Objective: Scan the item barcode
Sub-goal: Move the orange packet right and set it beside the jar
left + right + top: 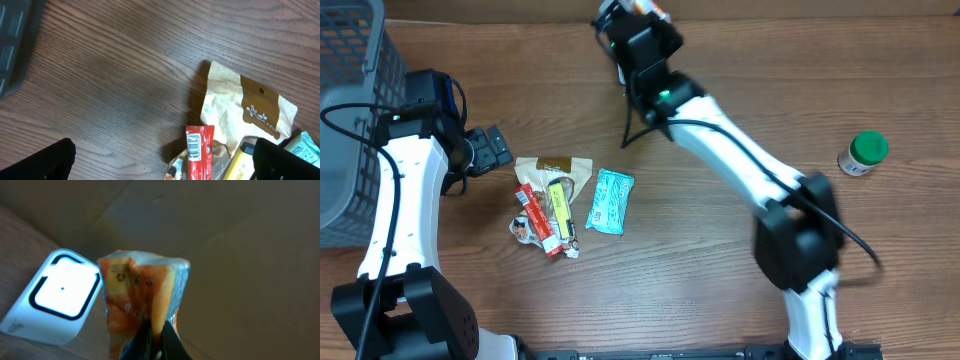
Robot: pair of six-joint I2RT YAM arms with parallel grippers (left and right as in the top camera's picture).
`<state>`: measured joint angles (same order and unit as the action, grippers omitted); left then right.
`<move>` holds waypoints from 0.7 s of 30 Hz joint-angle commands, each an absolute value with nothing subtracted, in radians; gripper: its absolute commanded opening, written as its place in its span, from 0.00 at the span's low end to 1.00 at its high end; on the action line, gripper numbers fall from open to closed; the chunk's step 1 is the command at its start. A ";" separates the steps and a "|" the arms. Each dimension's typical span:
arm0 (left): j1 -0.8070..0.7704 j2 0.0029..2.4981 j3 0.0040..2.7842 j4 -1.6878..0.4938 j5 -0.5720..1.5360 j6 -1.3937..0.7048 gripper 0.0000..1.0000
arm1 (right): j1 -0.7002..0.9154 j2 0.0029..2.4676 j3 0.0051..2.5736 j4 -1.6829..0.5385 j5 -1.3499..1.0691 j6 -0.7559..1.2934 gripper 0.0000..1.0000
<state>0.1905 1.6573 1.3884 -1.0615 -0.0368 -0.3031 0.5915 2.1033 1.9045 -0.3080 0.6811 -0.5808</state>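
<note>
Right wrist view: orange packet (pixel 142 295) blurred, print unreadable; right gripper (pixel 156 336) jaws cover its lower end. Overhead: same packet mostly hidden behind that gripper and cut by the top edge; basket (pixel 355 70) cut off at the tabletop's left edge; bottle (pixel 861 154) label too small to read. Left wrist view: red bar (pixel 199 150) cropped at the bottom, teal packet (pixel 306 144) just a corner at the right.

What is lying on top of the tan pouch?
A yellow bar overlaps the tan pouch at its lower edge; the brown label shows uncovered. The pouch's part beneath the bar is hidden.
</note>
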 commanded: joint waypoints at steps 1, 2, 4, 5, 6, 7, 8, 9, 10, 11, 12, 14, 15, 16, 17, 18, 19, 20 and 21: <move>0.189 1.654 1.407 -1.061 -0.033 -0.284 1.00 | 0.555 1.948 1.915 -0.441 0.659 -0.336 0.04; 0.189 1.654 1.407 -1.061 -0.033 -0.284 1.00 | 0.543 1.922 1.915 -0.507 0.647 -0.292 0.04; 0.189 1.654 1.407 -1.061 -0.033 -0.284 1.00 | 0.514 1.880 1.915 -0.645 0.603 -0.200 0.04; 0.189 1.654 1.407 -1.061 -0.033 -0.284 1.00 | 0.493 1.862 1.915 -0.725 0.558 -0.150 0.04; 0.189 1.654 1.407 -1.061 -0.033 -0.284 1.00 | 0.471 1.850 1.915 -0.794 0.507 -0.112 0.04; 0.189 1.654 1.407 -1.061 -0.033 -0.284 1.00 | 0.446 1.844 1.915 -0.859 0.452 -0.079 0.04; 0.189 1.654 1.407 -1.061 -0.033 -0.284 1.00 | 0.419 1.842 1.915 -0.921 0.393 -0.052 0.04; 0.189 1.654 1.407 -1.061 -0.033 -0.284 1.00 | 0.391 1.842 1.915 -0.984 0.334 -0.029 0.04; 0.189 1.654 1.407 -1.061 -0.033 -0.284 1.00 | 0.362 1.843 1.913 -1.042 0.280 -0.011 0.04; 0.189 1.654 1.407 -1.061 -0.033 -0.284 1.00 | 0.333 1.844 1.906 -1.091 0.234 0.007 0.04; 0.189 1.654 1.407 -1.061 -0.033 -0.284 1.00 | 0.303 1.844 1.896 -1.135 0.195 0.025 0.05; 0.189 1.654 1.407 -1.061 -0.033 -0.284 1.00 | 0.245 1.844 1.868 -1.204 0.146 0.052 0.05; 0.189 1.654 1.407 -1.061 -0.033 -0.284 0.99 | 0.217 1.844 1.853 -1.231 0.133 0.056 0.05; 0.189 1.654 1.407 -1.061 -0.033 -0.284 1.00 | 0.191 1.844 1.835 -1.252 0.131 0.057 0.05; 0.189 1.654 1.407 -1.061 -0.033 -0.284 1.00 | 0.162 1.844 1.809 -1.267 0.131 0.057 0.05; 0.189 1.654 1.407 -1.061 -0.033 -0.284 1.00 | 0.139 1.844 1.787 -1.274 0.131 0.057 0.05; 0.189 1.654 1.407 -1.061 -0.033 -0.284 1.00 | 0.117 1.844 1.765 -1.277 0.131 0.057 0.05; 0.189 1.654 1.407 -1.061 -0.033 -0.284 1.00 | 0.096 1.844 1.740 -1.275 0.130 0.057 0.05; 0.189 1.654 1.407 -1.061 -0.033 -0.284 1.00 | 0.076 1.844 1.713 -1.267 0.130 0.057 0.05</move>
<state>0.1905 1.6573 1.3884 -1.0611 -0.0368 -0.3031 0.1177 1.8435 1.7653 -1.2747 0.1787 0.0269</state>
